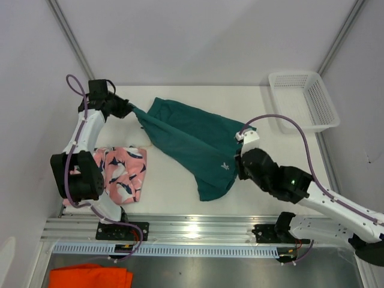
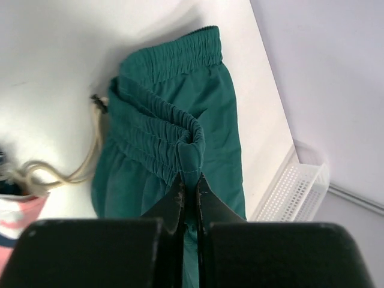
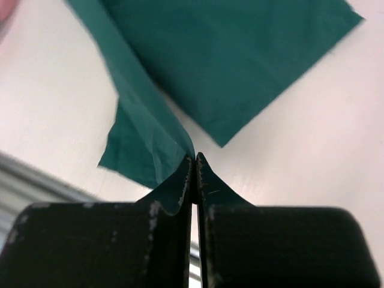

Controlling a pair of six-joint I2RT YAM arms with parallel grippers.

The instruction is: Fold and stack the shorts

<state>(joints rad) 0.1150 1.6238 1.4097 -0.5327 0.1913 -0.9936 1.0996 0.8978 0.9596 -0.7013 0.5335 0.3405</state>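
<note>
The orange cloth (image 1: 90, 277) is cut off by the top view's bottom edge. The left arm (image 1: 78, 175) hides part of the pink shark shorts (image 1: 125, 171). In the right wrist view the teal shorts (image 3: 228, 66) run blurred past the top edge.

Overhead view facing down, wrist views close, sharing teal shorts (image 1: 192, 141)

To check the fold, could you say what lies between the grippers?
The green shorts, pinched by left gripper and right gripper, in the top view.
</note>
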